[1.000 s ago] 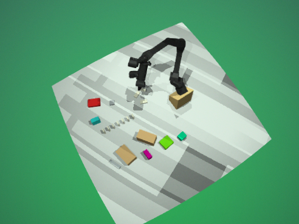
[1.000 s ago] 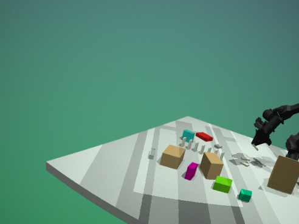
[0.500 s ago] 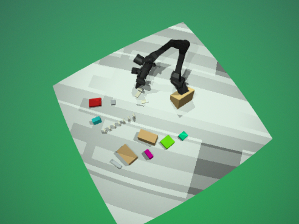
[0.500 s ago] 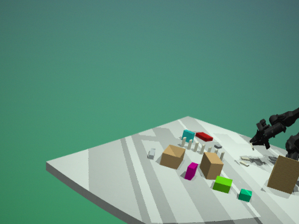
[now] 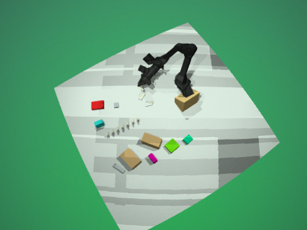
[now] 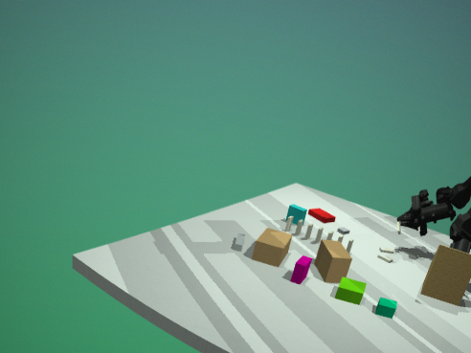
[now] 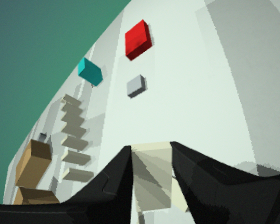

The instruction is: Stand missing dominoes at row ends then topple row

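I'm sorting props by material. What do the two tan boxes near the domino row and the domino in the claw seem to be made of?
Tan boxes: probably cardboard or wood, with flat brown matte faces and no visible grain. Held domino in the claw: cream, smooth and matte, perhaps plastic or painted wood; its look leaves that open.

Seven pale dominoes (image 5: 122,128) stand in a row — two spares (image 5: 146,100) lie flat, one (image 6: 399,227) held aloft.

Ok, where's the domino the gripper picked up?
Clamped in the gripper, held above the table beside two loose dominoes, right of the standing row in the exterior view.
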Tool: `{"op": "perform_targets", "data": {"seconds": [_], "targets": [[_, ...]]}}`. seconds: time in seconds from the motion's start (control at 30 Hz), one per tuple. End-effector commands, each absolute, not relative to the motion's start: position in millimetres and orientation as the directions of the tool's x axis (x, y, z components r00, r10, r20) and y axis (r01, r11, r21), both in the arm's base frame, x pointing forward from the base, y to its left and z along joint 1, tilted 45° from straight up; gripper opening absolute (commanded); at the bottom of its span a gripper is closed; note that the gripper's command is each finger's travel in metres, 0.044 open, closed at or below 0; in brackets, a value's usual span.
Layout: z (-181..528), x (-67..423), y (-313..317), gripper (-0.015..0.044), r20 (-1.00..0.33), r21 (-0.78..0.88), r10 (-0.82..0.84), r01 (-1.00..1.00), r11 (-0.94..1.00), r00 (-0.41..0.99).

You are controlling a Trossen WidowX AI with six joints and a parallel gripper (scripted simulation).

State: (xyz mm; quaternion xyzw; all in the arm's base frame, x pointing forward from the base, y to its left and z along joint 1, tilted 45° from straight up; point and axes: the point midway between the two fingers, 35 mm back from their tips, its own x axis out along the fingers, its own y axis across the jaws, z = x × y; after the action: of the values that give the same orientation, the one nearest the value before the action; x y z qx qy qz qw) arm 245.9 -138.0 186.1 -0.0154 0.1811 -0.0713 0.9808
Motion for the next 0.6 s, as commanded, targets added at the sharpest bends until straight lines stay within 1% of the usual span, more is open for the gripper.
{"op": "perform_targets", "data": {"seconds": [0.0, 0.27, 0.57], "targets": [[189, 240, -140, 0.0107, -0.287, -0.094, -0.135, 0.112, 0.989, 0.948], [199, 226, -142, 0.0107, -0.166, -0.196, -0.111, 0.077, 0.978, 0.98], [206, 208, -138, 0.0107, -0.058, -0.348, -0.074, 0.05, 0.936, 0.996]]}}
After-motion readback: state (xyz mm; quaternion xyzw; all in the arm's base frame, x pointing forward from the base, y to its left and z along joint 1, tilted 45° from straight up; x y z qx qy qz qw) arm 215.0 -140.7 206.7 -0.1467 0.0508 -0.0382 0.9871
